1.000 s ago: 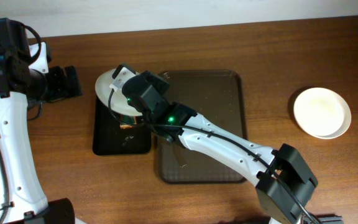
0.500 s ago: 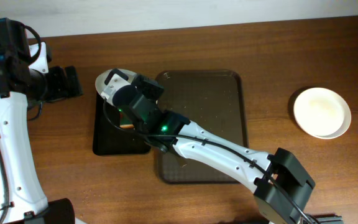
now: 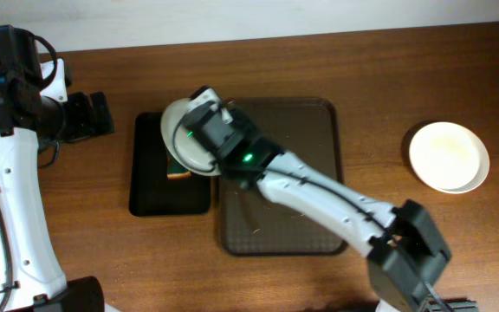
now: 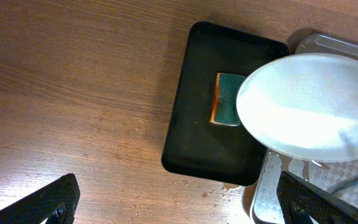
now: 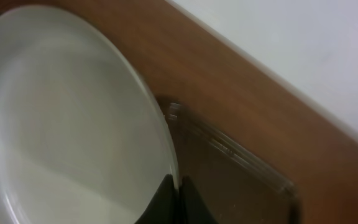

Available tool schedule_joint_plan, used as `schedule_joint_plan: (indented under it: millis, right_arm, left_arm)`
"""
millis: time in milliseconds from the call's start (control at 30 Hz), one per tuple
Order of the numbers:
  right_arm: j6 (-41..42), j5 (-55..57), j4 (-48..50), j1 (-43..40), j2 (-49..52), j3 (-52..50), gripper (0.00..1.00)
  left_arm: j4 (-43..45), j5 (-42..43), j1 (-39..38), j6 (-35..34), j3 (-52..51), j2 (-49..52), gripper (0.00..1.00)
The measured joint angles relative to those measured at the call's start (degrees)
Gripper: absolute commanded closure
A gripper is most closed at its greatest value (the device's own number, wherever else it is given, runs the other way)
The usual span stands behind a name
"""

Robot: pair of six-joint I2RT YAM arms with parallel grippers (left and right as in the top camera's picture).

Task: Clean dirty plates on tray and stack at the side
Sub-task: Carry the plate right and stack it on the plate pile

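While the right arm reaches in across the tray (image 3: 306,130), I see the right gripper (image 5: 178,191) pinched shut on the rim of one plate (image 3: 178,137); its two dark fingers meet on the white edge with no gap that I can make out. The held plate hangs over the tray's left rim, part of it above the tray and the larger part out past it; from the left wrist camera it looks tilted and clear of the surfaces below. Just beside the tray on that same left side sits a smaller black tray (image 3: 154,195), their edges close together; a green and orange sponge (image 4: 225,107) lies in it, partly covered from view by the held plate. A second plate (image 3: 449,156) rests flat on the table (image 3: 388,69), well apart from the tray on its right side. The left gripper (image 4: 178,186) hovers left of the tray, beyond the black tray; its jaws stand wide apart with nothing between them.
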Motion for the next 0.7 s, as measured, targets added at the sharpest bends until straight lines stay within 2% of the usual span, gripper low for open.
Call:
schedule_joint_plan:
  millis: [100, 233, 367, 467, 533, 633, 700]
  right_arm:
    - [7.39, -18.45, -4.55, -8.39, -3.85, 0.0, 0.96]
    - [13.29, -33.33, -13.75, -22.73, -8.68, 0.17, 0.96]
    - [16.7, -45.77, -24.06, -41.16, -9.4, 0.17, 0.96]
    - [17.94, -47.87, -29.53, -54.71, -9.4, 0.17, 0.96]
    - [19.78, -45.44, -32.35, -64.22, -9.38, 0.17, 0.96]
    - [22.18, -40.37, -32.15, -77.94, -9.03, -2.95, 0.96]
    - [23.06, -38.75, -28.09, -84.83, -8.39, -7.63, 0.96]
  left_arm:
    - [0.02, 0.0, 0.0, 0.0, 0.0, 0.0, 0.0]
    - [0.0, -0.02, 0.0, 0.0, 0.0, 0.0, 0.0]
    - [-0.02, 0.0, 0.0, 0.0, 0.0, 0.0, 0.0]
    - [0.02, -0.02, 0.0, 0.0, 0.0, 0.0, 0.0]
    - [0.0, 0.0, 0.0, 0.0, 0.0, 0.0, 0.0]
    - [0.0, -0.02, 0.0, 0.0, 0.0, 0.0, 0.0]
    - [0.02, -0.02, 0.0, 0.0, 0.0, 0.0, 0.0]
